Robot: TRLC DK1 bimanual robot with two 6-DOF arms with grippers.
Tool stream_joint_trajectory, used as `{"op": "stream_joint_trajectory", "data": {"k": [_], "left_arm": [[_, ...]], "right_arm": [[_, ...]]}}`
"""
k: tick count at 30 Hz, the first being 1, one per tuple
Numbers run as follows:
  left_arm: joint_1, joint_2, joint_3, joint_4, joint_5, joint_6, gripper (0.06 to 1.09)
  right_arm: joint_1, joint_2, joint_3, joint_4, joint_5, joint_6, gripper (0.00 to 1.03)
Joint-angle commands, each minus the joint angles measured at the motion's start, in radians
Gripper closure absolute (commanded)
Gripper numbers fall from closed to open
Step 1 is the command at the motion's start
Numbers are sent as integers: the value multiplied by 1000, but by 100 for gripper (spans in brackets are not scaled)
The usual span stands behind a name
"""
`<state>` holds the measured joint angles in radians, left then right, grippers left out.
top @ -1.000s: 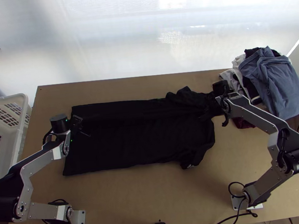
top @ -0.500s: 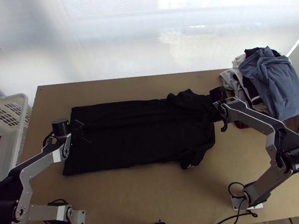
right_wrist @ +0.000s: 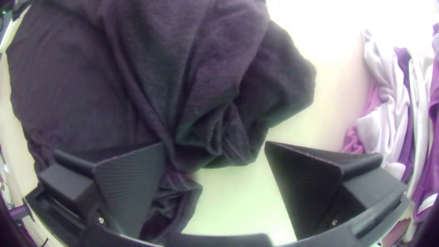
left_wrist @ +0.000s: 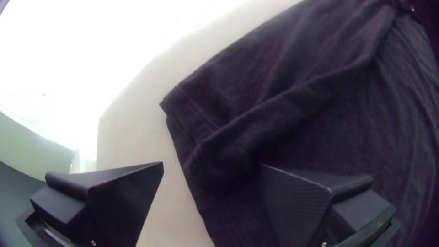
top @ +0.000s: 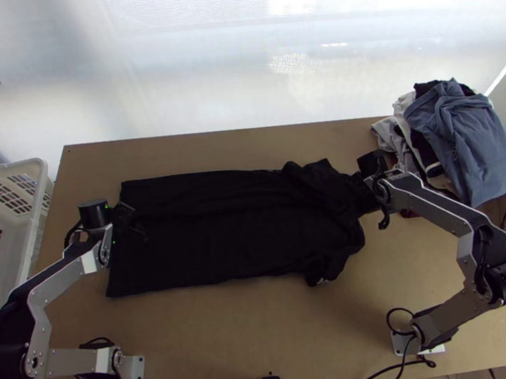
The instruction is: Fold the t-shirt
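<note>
Seen from above, the black t-shirt (top: 223,246) lies lengthwise across the table (top: 217,336), its hem toward nine o'clock and its bunched shoulder end toward three. The left gripper (left_wrist: 212,165) stands wide at the shirt's nine o'clock end; the right gripper (right_wrist: 215,144) is wide too, at three, neither clamping cloth. The step seems to be tidying the lengthwise fold. Doing it well means pinching the folded layer's edge at both ends, drawing it taut, flattening the crumple near two o'clock, and releasing low so the strip settles straight.
</note>
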<state>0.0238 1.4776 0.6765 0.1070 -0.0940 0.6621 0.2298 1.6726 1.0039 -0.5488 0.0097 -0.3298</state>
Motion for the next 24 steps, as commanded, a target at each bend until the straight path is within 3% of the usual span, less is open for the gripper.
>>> {"op": "stream_joint_trajectory", "data": {"k": [1, 10, 14, 17, 21, 24], "left_arm": [[16, -96, 81, -162, 57, -53, 10], [31, -246, 193, -386, 94, -24, 10], [24, -393, 213, -644, 186, 19, 11], [-51, -566, 106, -826, 231, 83, 11], [-159, -867, -123, -842, 204, 229, 11], [-226, -993, -190, -851, 192, 280, 11]], "right_arm": [[-10, -99, -4, -19, -13, 11, 4], [-53, -220, -4, -42, -16, 14, 4], [-58, -303, -24, -169, -66, 8, 4], [57, -439, -139, -204, -74, -26, 4], [226, -577, -226, -269, -70, -35, 5], [353, -645, -268, -289, -10, -40, 5]]}}
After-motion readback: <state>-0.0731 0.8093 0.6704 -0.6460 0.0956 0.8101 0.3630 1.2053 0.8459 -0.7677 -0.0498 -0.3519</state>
